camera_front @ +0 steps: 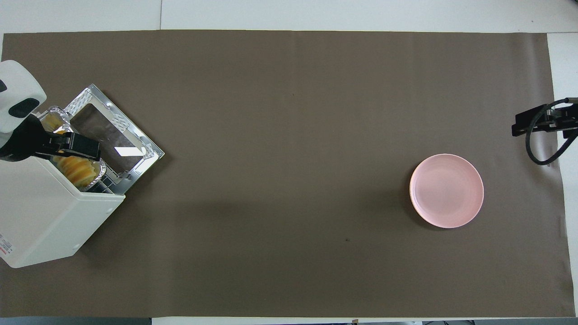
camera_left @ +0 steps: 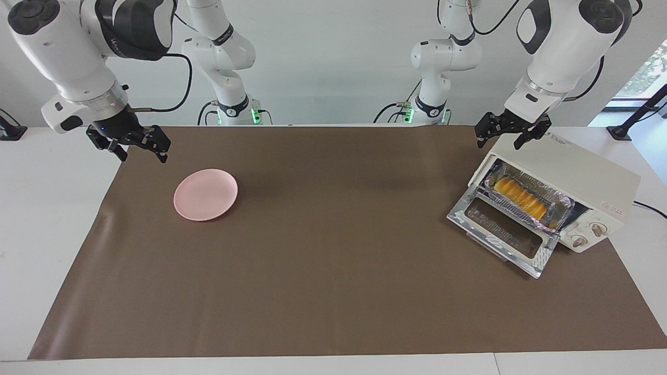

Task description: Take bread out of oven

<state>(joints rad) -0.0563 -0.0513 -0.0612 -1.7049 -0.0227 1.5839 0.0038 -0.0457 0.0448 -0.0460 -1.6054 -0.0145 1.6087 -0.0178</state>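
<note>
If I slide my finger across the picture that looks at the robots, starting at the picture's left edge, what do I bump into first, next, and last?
Right gripper → pink plate → oven door, folded down → oven's knobs. The left gripper, foil tray and bread overlap above the door, so their order is unclear.
</note>
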